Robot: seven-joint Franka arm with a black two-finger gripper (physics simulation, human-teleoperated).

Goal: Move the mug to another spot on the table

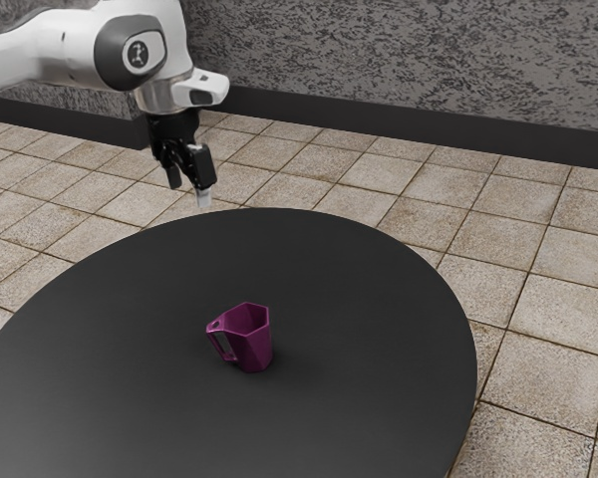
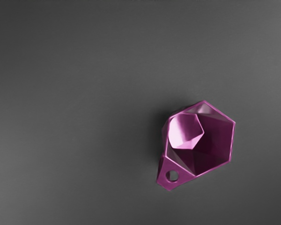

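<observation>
Faceted purple mug point(image 1: 244, 339) point(image 2: 201, 140): we see smooth, glossy, plastic-like facets.
Round black table point(image 1: 359, 299) point(image 2: 61, 93): we see a smooth, matt top.
Beige floor tiles point(image 1: 538, 299), at the table's two o'clock: rough, mottled stone.
Grey wall point(image 1: 429, 50): coarse plaster.

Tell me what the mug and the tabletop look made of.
The mug is magenta, faceted and semi-gloss. Bright highlights on its inner facets suggest glazed ceramic or hard moulded plastic; the look leaves it open which. The tabletop is plain matte black with no grain or seams, only a soft sheen: probably painted or laminated board, possibly coated metal.
</observation>
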